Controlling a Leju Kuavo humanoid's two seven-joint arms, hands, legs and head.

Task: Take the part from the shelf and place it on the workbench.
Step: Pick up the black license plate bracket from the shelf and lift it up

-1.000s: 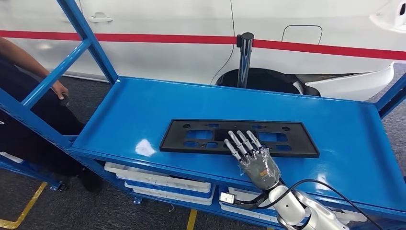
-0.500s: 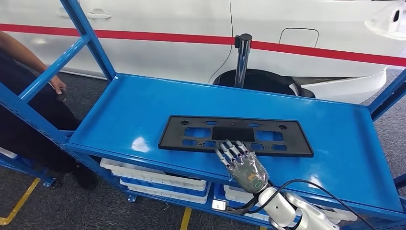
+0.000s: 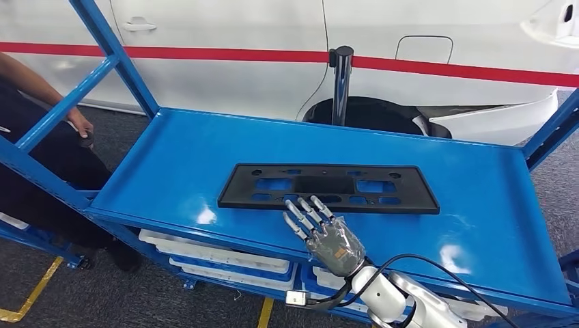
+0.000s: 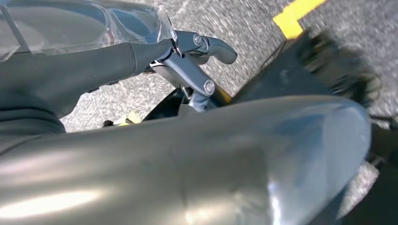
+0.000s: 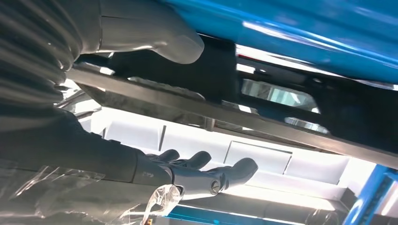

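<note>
The part [image 3: 328,188], a flat black plastic frame with several cut-outs, lies across the middle of the blue shelf [image 3: 191,157]. My right hand [image 3: 321,231] reaches in over the shelf's front edge, its fingers [image 3: 300,208] spread and straight, their tips at the part's front edge. In the right wrist view the thumb [image 5: 155,37] and the fingers [image 5: 202,173] stand apart on either side of the part's edge [image 5: 244,119], with nothing clamped. My left hand [image 4: 202,47] hangs over the floor and holds nothing.
A person in dark clothes [image 3: 41,150] stands at the left beside the blue shelf upright [image 3: 109,55]. A white car, a red barrier belt and a black post [image 3: 339,82] stand behind. White trays [image 3: 225,258] fill the lower shelf.
My right hand has drawn back from lying on the part to its front edge and slid a little left along it. The part has slid slightly toward the back of the shelf. The camera has shifted slightly.
</note>
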